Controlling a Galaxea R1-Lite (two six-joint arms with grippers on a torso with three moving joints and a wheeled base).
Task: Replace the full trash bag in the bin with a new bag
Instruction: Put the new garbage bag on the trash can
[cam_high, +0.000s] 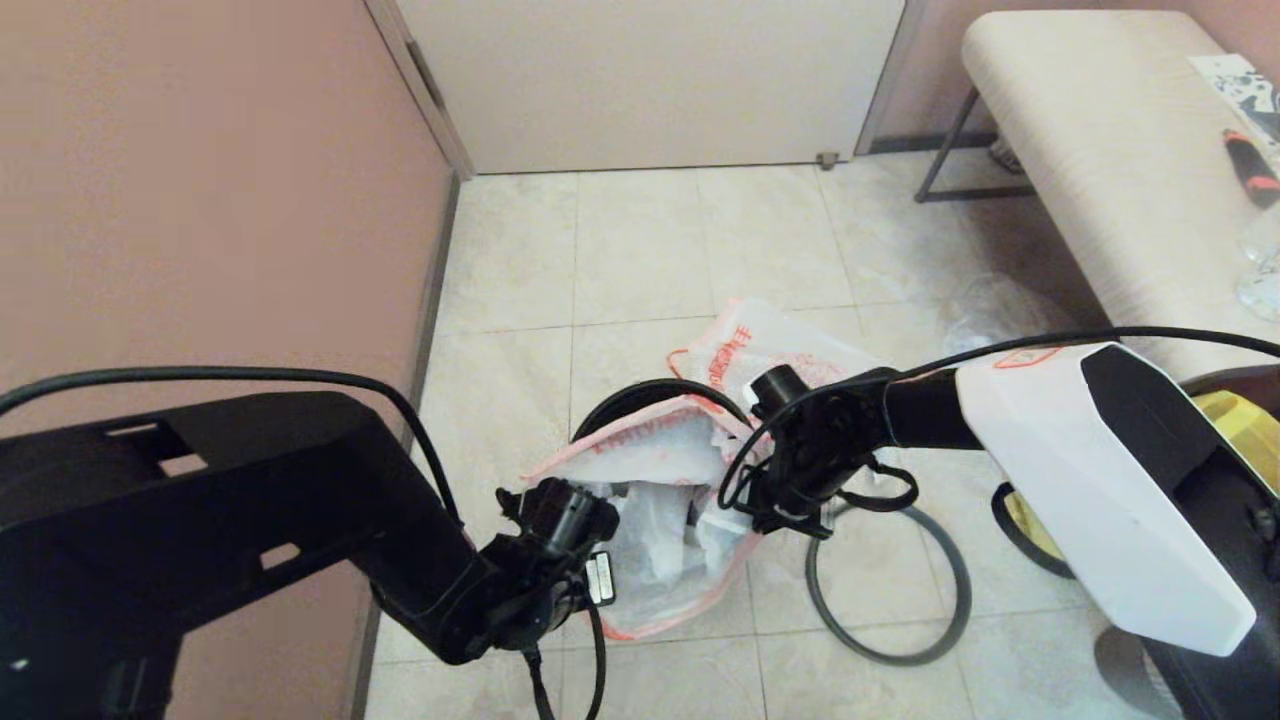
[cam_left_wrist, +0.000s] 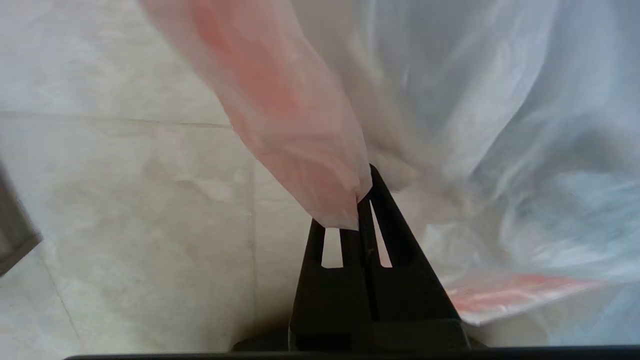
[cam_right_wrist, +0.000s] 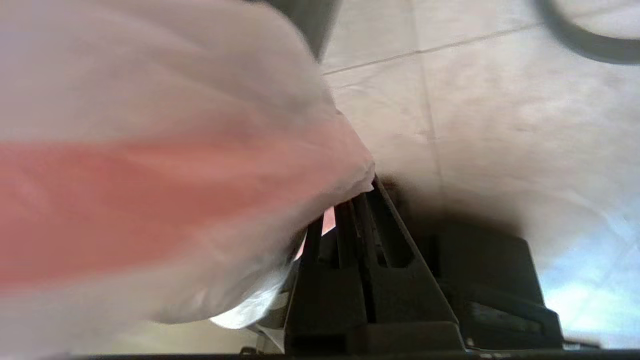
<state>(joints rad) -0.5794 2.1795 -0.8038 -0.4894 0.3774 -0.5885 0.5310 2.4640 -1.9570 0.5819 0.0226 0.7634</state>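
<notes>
Above the bin (cam_high: 625, 400), the full trash bag (cam_high: 655, 500) stretches between left end effector (cam_left_wrist: 364, 192) and right end effector (cam_right_wrist: 370, 187), both clamped tight on its pink-orange edge.

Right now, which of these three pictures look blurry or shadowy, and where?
Head view: sharp and evenly lit; the thin grey hoop on the floor is crisp. Left wrist view: the translucent white plastic bag with the pink-orange edge is soft, though the left gripper is sharp. Right wrist view: the bag smears into a pink blur, and a dark shadow sits by the right gripper.
</notes>
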